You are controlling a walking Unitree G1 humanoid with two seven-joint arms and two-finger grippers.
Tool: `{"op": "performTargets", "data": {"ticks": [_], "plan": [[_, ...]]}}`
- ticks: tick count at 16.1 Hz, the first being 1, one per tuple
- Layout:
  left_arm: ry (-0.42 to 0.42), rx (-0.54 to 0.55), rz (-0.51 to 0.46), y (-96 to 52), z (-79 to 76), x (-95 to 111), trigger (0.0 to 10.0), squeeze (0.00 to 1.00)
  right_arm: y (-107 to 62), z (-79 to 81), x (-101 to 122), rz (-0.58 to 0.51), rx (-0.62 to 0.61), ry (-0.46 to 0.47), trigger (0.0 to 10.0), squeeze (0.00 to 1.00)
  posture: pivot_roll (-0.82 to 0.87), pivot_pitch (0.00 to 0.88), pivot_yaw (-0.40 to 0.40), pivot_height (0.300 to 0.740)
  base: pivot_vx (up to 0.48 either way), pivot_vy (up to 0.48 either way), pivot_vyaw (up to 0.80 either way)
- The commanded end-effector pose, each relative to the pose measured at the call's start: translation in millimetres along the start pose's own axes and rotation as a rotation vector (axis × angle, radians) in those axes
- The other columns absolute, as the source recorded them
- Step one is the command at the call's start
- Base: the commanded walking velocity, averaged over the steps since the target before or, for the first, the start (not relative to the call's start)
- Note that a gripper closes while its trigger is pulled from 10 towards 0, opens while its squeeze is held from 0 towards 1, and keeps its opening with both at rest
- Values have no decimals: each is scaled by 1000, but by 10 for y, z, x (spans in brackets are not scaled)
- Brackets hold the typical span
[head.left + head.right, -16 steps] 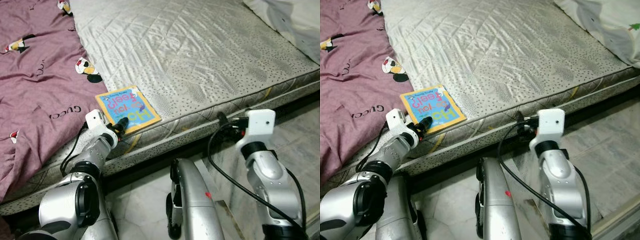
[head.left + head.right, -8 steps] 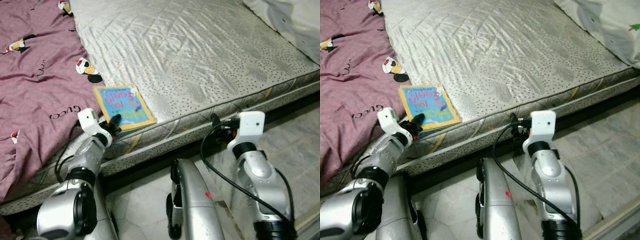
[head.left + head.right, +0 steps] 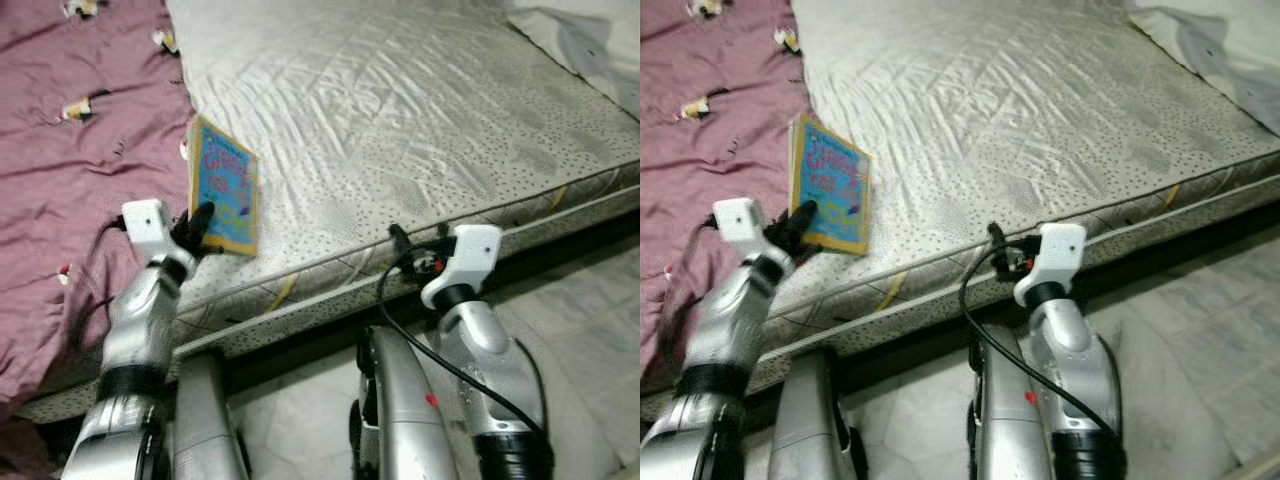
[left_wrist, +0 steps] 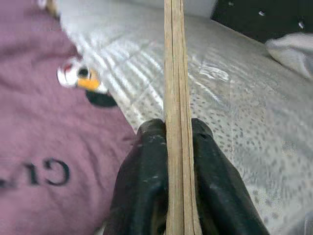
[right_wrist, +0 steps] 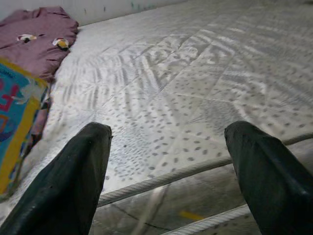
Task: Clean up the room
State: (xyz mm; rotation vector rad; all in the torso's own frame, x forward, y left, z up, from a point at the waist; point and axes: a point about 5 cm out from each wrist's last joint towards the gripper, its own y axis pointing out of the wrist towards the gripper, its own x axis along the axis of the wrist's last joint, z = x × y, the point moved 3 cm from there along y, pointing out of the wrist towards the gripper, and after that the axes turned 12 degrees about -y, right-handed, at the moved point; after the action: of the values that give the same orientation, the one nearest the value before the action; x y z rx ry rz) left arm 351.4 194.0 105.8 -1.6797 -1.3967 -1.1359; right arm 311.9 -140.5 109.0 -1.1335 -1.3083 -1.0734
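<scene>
— What lies nearest?

— Pale marble floor tiles (image 3: pixel 590 330) beside the bed, and the piped front edge of the quilted silver-grey mattress (image 3: pixel 420 130). The right gripper (image 5: pixel 168 161) hangs just off that edge, its two black fingers spread wide apart with nothing between them.

— And the left?

— The left gripper (image 3: pixel 198 222) is above the mattress's front strip, its fingers (image 4: pixel 146 171) pressed together on the lower edge of a thin square children's board book with a yellow border and blue cover (image 3: pixel 225 188). The book stands nearly upright, lifted off the fabric, next to the border where the mauve printed blanket (image 3: pixel 70 130) meets the bare mattress.

— How much room is around it?

— Beyond the book the satiny, diamond-stitched surface runs broad and open. Farthest off, a white rumpled cloth (image 3: pixel 585 50) sits at the right corner.
</scene>
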Motion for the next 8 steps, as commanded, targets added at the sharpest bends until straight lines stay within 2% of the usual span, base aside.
{"op": "performTargets", "data": {"ticks": [1,4,6,8], "plan": [[37,5,-46,-35,17,154,0,0,16,-5,22,-18,-5,19,10000,0,-32,1,51,516,0,0,0],[49,10,-24,-224,-1,67,0,0,89,-37,123,-65,-11,83,10000,0,-15,0,48,539,0,0,0],[60,-11,-17,-272,-65,47,0,0,137,-44,189,-86,0,77,10000,0,-12,0,36,568,0,0,0],[76,-19,-27,-235,-123,90,0,0,163,-53,200,-89,0,77,10000,0,-7,0,26,587,0,0,0]]}}
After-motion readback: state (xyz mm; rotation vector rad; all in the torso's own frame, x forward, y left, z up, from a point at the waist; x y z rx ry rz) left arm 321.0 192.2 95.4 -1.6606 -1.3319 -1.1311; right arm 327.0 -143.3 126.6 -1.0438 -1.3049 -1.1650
